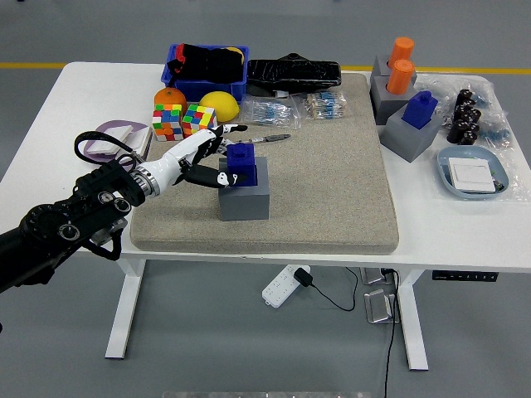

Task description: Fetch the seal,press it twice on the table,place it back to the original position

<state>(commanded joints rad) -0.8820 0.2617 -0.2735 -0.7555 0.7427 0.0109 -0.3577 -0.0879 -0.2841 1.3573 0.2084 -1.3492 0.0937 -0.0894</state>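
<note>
A blue seal (243, 163) sits in a grey holder block (244, 195) on the beige mat (332, 174). My left hand (211, 157) reaches in from the left, right beside the seal's left side. Its fingers (222, 131) are around the seal and hold it; the thumb tip lies against the seal. The right arm is out of view.
Two Rubik's cubes (183, 121), an orange (170, 97) and a lemon (219, 105) lie behind the hand. A pen (267, 138) lies past the seal. A blue bin (205, 68) stands at the back. More holders with blue (419, 112) and orange seals (401, 66) stand right.
</note>
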